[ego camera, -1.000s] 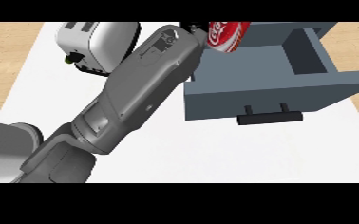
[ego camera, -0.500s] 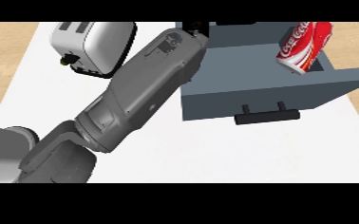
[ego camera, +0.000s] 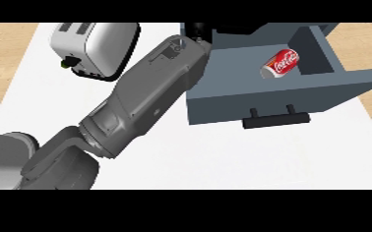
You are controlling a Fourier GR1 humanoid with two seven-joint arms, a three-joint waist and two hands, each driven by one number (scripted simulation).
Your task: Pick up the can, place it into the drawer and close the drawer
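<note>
Looking down at the white counter (ego camera: pixel 218 162), the red can (ego camera: pixel 280 63) is lying on its side inside the open grey drawer (ego camera: pixel 262 98), over toward the right wall and tilted a bit diagonally. Nothing is touching it. The left hand (ego camera: pixel 198 30) only shows as a bit of black at the drawer's back left corner, well apart from the can. Most of it is out of view past the top edge of the picture, so I honestly can't tell if it's released or clenched. The drawer's black handle (ego camera: pixel 276 120) sticks out of the front panel. A silver toaster (ego camera: pixel 98 46) sits on the counter just left of the forearm
</note>
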